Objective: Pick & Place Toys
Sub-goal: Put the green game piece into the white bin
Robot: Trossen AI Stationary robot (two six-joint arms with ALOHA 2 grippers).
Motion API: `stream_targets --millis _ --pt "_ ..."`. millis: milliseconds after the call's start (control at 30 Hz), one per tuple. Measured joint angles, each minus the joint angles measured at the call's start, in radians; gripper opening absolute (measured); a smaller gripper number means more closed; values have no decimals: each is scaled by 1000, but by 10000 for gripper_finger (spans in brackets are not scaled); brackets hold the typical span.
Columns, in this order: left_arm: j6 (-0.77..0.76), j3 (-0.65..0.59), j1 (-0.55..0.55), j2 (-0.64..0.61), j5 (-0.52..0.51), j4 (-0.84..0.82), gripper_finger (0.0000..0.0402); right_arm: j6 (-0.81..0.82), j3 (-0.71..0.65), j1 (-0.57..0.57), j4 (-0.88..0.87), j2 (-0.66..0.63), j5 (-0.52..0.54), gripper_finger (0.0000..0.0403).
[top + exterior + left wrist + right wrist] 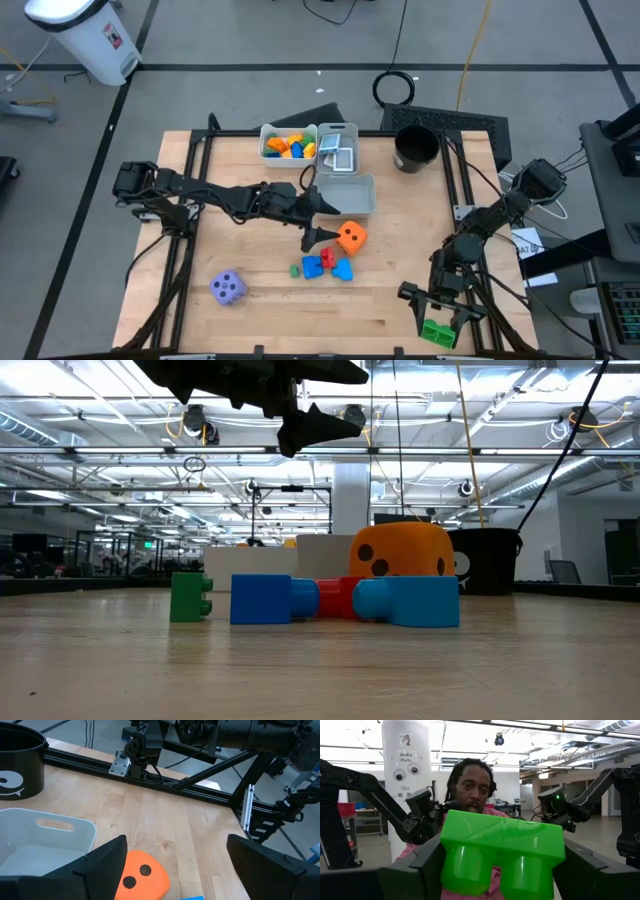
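Your left gripper (318, 222) is hovering with jaws wide above the orange die (351, 237), holding still; your right gripper (437, 325) is clamping a green block (436, 333) at the tabletop (270, 310) edge.

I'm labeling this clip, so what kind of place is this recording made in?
Probably a robotics lab or workshop in a large open industrial hall: exposed ceiling beams and strip lights, a pillar sign reading Aloha Parts, and a wooden table framed in black rails with two robot arms.
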Motion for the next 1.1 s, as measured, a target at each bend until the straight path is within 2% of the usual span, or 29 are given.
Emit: stream_targets --millis 167,367,633,733,967,1033,1100 --pt "0 0 0 0 0 0 349 -78 0 0 -85 0 11 256" --pt "0 0 0 0 0 0 349 -178 0 -17 -302 0 147 256" --pt "0 0 0 0 0 -3 349 -245 0 -31 -394 0 317 256" --pt "0 0 0 0 0 -8 349 -309 0 -20 -437 0 427 256" --pt "0 0 0 0 0 -7 349 -423 0 7 -547 0 808 256" --pt "0 0 0 0 0 -7 349 -434 0 7 -562 0 873 256" --pt "0 0 0 0 0 -7 349 -439 0 6 -566 0 895 256"
